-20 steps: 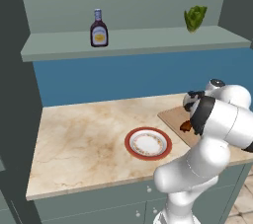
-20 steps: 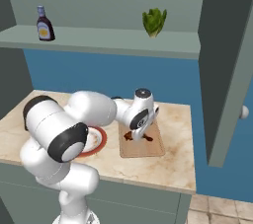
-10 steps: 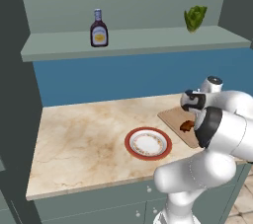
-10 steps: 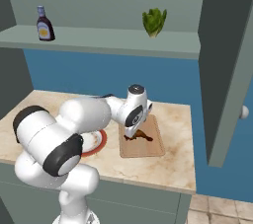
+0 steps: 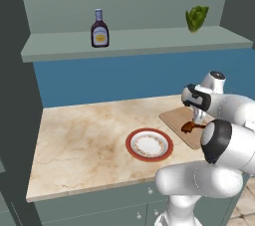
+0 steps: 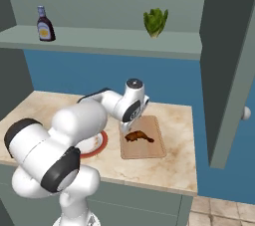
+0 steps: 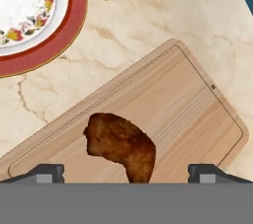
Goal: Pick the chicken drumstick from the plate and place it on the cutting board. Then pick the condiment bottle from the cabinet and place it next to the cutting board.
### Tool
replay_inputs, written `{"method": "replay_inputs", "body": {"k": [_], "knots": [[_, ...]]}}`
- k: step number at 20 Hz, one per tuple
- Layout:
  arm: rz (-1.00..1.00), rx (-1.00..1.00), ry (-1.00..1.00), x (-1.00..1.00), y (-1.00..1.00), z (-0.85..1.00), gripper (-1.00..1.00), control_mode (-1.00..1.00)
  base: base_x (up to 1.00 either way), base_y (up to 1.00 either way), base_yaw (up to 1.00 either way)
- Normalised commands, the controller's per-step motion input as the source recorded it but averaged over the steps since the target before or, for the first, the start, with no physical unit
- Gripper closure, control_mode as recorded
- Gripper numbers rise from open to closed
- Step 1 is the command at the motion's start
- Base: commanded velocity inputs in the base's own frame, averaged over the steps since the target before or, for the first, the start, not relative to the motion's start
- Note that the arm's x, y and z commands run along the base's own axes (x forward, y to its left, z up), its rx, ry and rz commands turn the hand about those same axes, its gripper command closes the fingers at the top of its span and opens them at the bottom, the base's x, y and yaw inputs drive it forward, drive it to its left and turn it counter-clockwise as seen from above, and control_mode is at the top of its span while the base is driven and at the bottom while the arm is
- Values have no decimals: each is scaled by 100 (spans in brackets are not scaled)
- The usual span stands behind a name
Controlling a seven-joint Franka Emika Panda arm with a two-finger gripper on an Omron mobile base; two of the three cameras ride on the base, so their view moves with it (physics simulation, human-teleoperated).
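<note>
Over the last second our arm has been moving in over the cutting board to grasp the chicken drumstick, still lying alone on the wood, so we judge none of the task done yet. On the cabinet shelf the condiment bottle stands upright, well apart from the green leafy vegetable. The plate sits bare on the marble counter, just beside the board. Our gripper hovers just above the drumstick with its jaws spread wide, holding nothing. In the right base view the drumstick lies flat, its long axis running roughly across the board, thin bone end pointing right.
</note>
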Motion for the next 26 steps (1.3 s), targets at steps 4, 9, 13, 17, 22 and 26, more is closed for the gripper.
{"method": "replay_inputs", "body": {"k": [4,9,13,17,22,26], "knots": [[3,4,0,-10,28,24,-100,-100,0,0,0],[5,3,-1,-20,29,18,-100,-100,0,0,0],[7,0,-4,-31,32,14,-100,-100,0,0,0],[7,1,-8,-30,30,20,-100,-100,0,0,0],[4,2,-12,-27,28,24,-100,-100,0,0,0],[3,4,-10,-24,31,18,-100,-100,0,0,0]]}}
